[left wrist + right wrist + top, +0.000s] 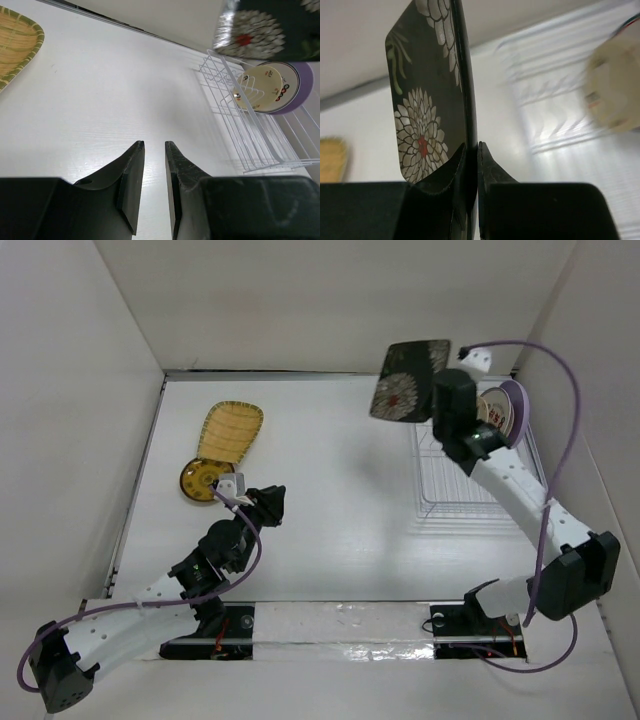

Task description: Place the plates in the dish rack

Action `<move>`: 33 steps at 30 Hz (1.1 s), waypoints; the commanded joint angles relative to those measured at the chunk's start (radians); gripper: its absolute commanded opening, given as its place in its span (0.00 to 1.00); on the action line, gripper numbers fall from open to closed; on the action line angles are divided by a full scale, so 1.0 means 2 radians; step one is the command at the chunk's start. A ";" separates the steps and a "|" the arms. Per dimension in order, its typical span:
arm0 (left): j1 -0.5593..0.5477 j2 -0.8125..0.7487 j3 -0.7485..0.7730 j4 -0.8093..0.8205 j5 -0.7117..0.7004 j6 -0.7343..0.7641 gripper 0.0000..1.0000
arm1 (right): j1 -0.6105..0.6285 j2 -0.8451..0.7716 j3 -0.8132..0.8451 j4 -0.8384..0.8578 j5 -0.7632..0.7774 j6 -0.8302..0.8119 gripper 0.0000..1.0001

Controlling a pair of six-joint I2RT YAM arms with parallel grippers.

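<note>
My right gripper (pixel 440 405) (pixel 471 149) is shut on the edge of the black rectangular plate with white flowers (pixel 410 380) (pixel 425 95) and holds it in the air by the far left corner of the white wire dish rack (pixel 470 475) (pixel 250 135) (pixel 555 95). A lavender plate (pixel 517 410) (pixel 304 87) and a cream plate (pixel 493 410) (pixel 265 87) stand upright at the rack's far end. The yellow woven plate (pixel 230 430) (pixel 15 50) and the brown-gold round plate (pixel 203 481) lie at the left. My left gripper (pixel 270 502) (pixel 154 147) is open and empty, just right of the brown-gold plate.
White walls enclose the table on the left, back and right. The rack stands close to the right wall. My right arm (pixel 520 490) reaches over the rack's near part. A purple cable (pixel 570 390) loops above the rack.
</note>
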 commanded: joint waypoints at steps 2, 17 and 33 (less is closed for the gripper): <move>-0.002 -0.005 -0.004 0.018 0.010 0.001 0.21 | -0.090 -0.025 0.133 -0.039 0.033 -0.157 0.00; -0.002 -0.012 -0.005 0.016 0.011 0.001 0.21 | -0.209 0.093 0.295 -0.098 0.062 -0.348 0.00; -0.002 -0.024 -0.005 0.011 0.013 -0.001 0.21 | -0.185 0.126 0.193 -0.027 0.060 -0.428 0.00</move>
